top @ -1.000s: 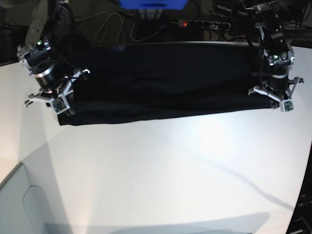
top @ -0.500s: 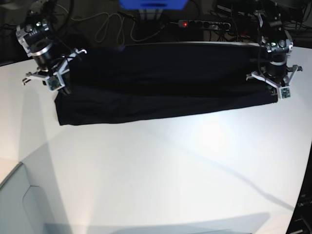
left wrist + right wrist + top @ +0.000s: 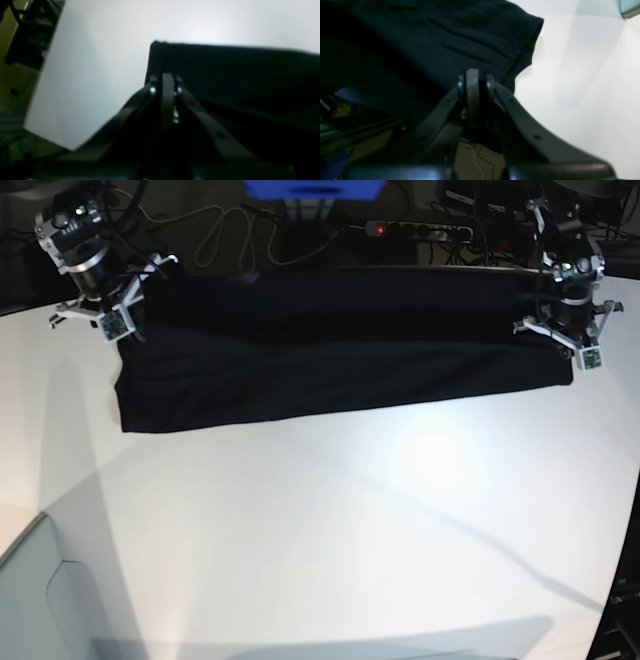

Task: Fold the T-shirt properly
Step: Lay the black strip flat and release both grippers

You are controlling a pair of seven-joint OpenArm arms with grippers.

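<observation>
Currently pinching T-shirt edge in both closed grippers, left gripper and right gripper; risking uneven fold from unequal pulling.

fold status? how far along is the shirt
Early. Done: the T-shirt lies as a long flat band across the table. In hand: left gripper and right gripper each pinch an end at the far edge. Left: crosswise folds into a compact rectangle.

white table with bright glare; behind it power strip, red light, looped cables, blue object.
</observation>
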